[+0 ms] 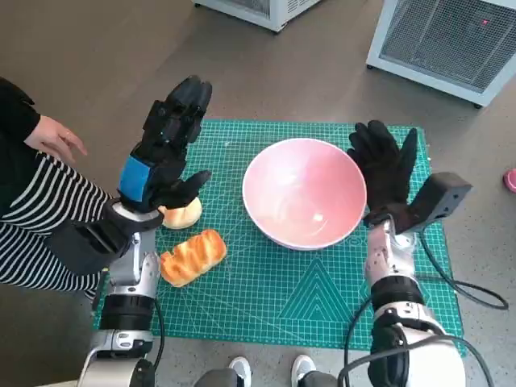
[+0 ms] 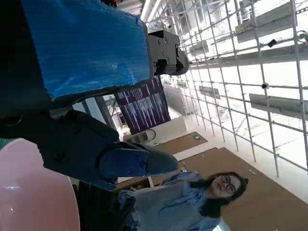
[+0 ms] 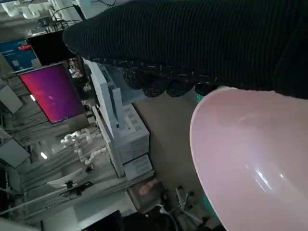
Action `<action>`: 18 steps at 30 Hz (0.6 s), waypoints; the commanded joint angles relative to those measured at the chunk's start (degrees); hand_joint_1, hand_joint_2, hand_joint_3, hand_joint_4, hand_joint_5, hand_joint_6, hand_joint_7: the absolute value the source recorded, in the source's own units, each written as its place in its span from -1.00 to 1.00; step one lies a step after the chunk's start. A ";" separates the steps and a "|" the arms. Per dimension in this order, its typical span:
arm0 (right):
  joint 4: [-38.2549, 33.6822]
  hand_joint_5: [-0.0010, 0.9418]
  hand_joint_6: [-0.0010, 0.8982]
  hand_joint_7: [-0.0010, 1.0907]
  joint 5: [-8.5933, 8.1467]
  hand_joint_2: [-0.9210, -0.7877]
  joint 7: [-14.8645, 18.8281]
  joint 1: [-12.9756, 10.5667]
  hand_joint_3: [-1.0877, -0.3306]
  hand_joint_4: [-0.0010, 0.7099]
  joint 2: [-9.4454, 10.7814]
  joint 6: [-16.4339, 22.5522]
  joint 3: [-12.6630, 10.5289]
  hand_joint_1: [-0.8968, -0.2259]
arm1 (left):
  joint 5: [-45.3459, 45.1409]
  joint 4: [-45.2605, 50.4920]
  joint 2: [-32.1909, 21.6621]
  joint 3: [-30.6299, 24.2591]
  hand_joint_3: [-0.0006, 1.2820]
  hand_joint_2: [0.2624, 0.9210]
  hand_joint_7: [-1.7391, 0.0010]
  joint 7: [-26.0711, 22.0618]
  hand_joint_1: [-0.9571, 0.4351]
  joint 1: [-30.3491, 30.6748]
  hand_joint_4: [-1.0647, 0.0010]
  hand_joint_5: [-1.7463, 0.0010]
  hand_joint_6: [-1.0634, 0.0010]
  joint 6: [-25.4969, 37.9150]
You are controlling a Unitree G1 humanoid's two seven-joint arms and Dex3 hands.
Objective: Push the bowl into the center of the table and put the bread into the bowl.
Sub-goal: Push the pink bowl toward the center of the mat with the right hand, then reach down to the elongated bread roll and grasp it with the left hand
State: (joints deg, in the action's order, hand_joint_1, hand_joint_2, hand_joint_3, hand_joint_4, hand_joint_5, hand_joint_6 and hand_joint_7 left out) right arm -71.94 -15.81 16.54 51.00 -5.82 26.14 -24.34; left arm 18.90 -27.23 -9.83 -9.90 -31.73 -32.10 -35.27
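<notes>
The pink bowl [image 1: 305, 203] stands upright on the green cutting mat [image 1: 306, 298] that covers the table, a little toward the mat's right edge and far edge from its middle; it holds nothing. The right hand [image 1: 386, 171], gloved, stands against the bowl's right rim with its fingers spread and pointing up toward the far edge, gripping nothing; in the right wrist view the glove [image 3: 202, 43] lies right along the bowl's rim [image 3: 250, 159]. The left hand [image 1: 167, 149] hovers raised near the mat's left edge, fingers apart and holding nothing; the bowl is well apart from it to the right. Below it lie two pieces of bread: a round bun [image 1: 182, 214], partly hidden under the hand, and an elongated golden loaf [image 1: 192, 256] nearer the front edge. A person's hand [image 1: 56, 139] and striped clothing [image 1: 40, 226] show beside the left edge.
</notes>
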 commanded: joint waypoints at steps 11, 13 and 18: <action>18.10 -0.97 -0.75 -0.43 -0.25 -1.00 8.00 -6.06 -0.05 -0.76 -1.60 11.46 3.93 -0.29 | -0.66 1.29 0.29 0.65 -0.48 1.00 0.54 0.96 -0.57 0.18 0.84 0.97 1.00 0.23; 22.20 -0.97 -0.74 -0.42 -0.69 -1.00 8.83 -7.49 -0.02 -0.74 -1.44 12.05 4.74 -0.30 | -0.64 1.16 0.42 0.74 -0.48 1.00 0.54 0.93 -0.57 0.05 0.84 0.97 1.00 0.21; 32.72 -0.95 -0.69 -0.39 -0.34 -1.00 9.87 -11.75 0.05 -0.67 -1.02 13.61 7.85 -0.38 | -0.22 0.43 0.87 0.86 -0.48 1.00 0.54 0.55 -0.57 -0.61 0.84 0.97 1.00 0.02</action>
State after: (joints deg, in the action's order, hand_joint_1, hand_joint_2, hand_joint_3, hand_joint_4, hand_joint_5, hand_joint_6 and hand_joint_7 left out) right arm -43.76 -16.11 25.37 42.83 -7.40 39.37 -18.23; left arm 18.54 -26.27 -9.36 -9.41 -30.94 -31.93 -35.22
